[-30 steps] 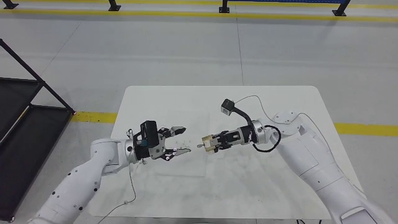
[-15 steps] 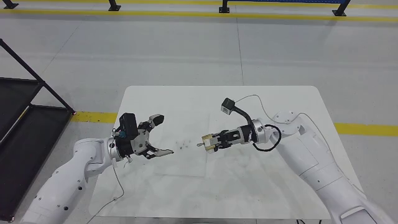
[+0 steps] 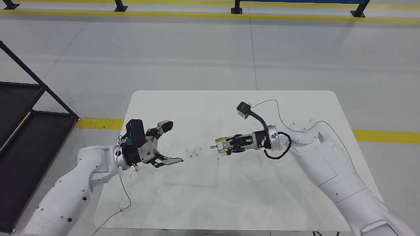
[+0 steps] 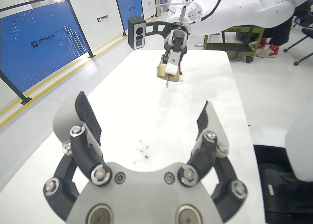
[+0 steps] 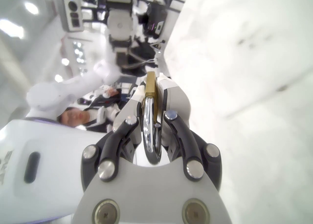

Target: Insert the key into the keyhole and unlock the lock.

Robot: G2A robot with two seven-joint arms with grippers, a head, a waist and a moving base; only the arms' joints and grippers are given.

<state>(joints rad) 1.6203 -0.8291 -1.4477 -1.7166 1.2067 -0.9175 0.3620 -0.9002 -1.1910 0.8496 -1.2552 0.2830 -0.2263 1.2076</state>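
While the right tool (image 3: 221,147) clamps the lock (image 4: 162,73), the left tool (image 4: 143,102) gapes wide apart.

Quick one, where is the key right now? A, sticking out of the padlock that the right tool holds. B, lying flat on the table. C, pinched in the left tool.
A: the key juts out of the brass padlock, which is clamped in the right tool, while the left tool is open and empty.
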